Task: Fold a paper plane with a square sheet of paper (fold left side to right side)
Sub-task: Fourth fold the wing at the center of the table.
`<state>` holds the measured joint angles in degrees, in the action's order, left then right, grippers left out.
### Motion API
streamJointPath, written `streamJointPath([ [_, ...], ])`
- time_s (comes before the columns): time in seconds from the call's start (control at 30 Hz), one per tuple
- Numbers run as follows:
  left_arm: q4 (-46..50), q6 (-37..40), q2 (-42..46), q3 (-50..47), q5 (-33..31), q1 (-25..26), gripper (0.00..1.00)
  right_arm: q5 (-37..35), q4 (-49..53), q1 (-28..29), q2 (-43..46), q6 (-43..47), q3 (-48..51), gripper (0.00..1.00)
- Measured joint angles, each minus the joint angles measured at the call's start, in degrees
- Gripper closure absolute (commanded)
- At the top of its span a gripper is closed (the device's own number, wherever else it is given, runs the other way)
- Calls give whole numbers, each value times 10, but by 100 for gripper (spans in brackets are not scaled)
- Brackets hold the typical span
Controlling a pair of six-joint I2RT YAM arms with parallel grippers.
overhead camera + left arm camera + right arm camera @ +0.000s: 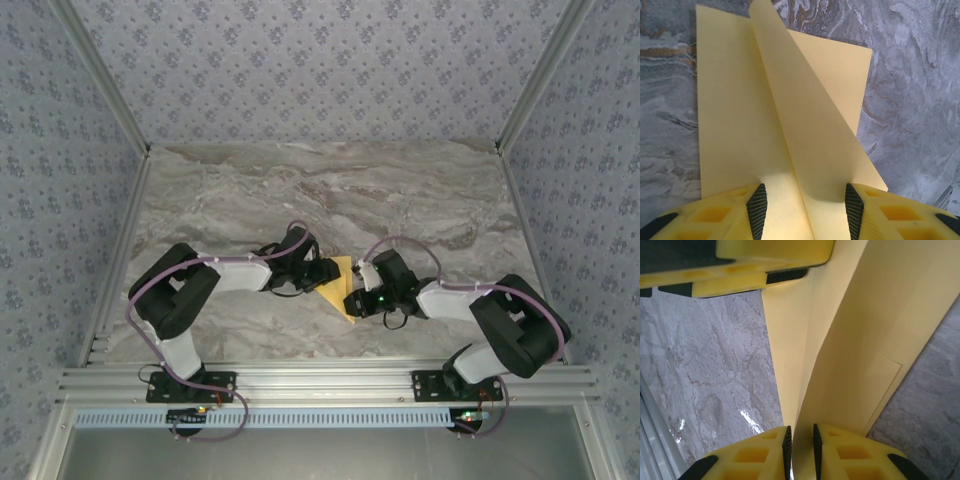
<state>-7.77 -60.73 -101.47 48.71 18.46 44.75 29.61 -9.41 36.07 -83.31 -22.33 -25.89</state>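
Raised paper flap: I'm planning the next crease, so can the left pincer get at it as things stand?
Probably yes: the paper flap stands inside the open left pincer, with nothing in between.

Square sheet of paper (338, 288) lies on the table (420, 200), between the two claws. Left gripper (805, 205) straddles the near edge, with a raised flap running ahead between its spread fingers. Right gripper (800, 442) is opening at the opposite edge, and the sheet extends ahead of it to the left gripper at the far end.
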Motion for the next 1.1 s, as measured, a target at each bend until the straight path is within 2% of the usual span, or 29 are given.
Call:
streamJointPath([
  [0.27,0,0,0,0,0,0,52,33,21,-39,13,-9,-26,54],
  [0.57,0,0,0,0,0,0,52,63,34,-82,1,-10,-70,54],
  [0.8,0,0,0,0,0,0,52,77,34,-82,-52,-20,-89,63],
  [0.97,0,0,0,0,0,0,53,82,30,-82,-77,-29,-95,79],
  [1.1,0,0,0,0,0,0,52,82,30,-83,-77,-28,-96,85],
])
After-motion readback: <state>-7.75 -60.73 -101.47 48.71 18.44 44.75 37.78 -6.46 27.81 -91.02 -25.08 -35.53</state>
